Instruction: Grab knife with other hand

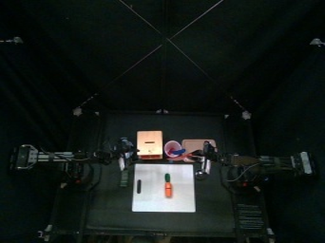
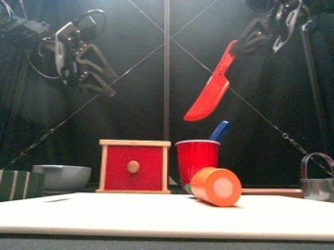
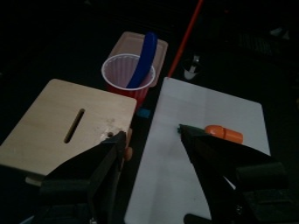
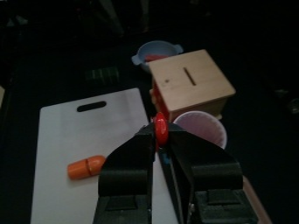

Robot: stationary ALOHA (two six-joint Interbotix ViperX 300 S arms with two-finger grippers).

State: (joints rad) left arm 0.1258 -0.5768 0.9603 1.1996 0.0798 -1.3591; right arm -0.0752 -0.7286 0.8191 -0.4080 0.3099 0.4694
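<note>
Two grippers matter here: the right gripper (image 2: 245,44) clamps the red knife (image 2: 212,86) by its handle, blade hanging above the red cup (image 2: 198,161). The left gripper (image 2: 76,61), spread wide, should probably close on the blade's flat.

Both arms are black — the left arm (image 2: 72,49) shows looped cables and metal brackets, the right arm (image 2: 276,24) dark linkages. Each gripper has two broad, matte black jaws.
</note>
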